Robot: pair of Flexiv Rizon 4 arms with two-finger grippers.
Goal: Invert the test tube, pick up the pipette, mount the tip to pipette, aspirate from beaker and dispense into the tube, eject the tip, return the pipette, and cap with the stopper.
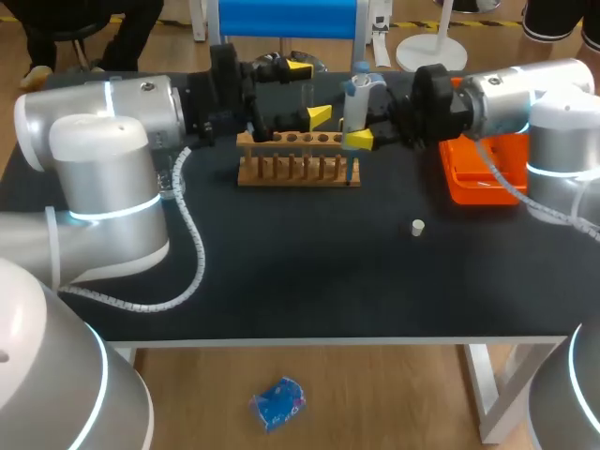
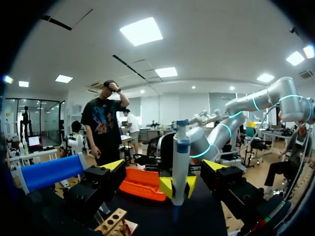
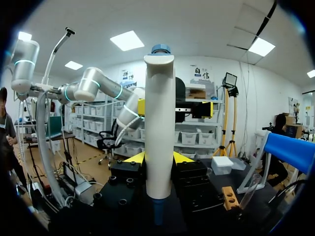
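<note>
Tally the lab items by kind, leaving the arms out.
Pipette: 1
Wooden rack: 1
Test tube: 1
Orange tray: 1
White stopper: 1
White box: 1
Clear container: 1
Total: 7

A white plastic pipette with a blue top (image 1: 357,103) stands upright in the right hand (image 1: 361,127), at the wooden rack's (image 1: 295,159) right end. A small white stopper (image 1: 418,227) lies nearer on the black desk (image 1: 281,272).

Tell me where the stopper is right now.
In the head view the stopper lies loose on the black table, right of centre. It is just in front of the orange tray and forward-right of the wooden rack.
</note>
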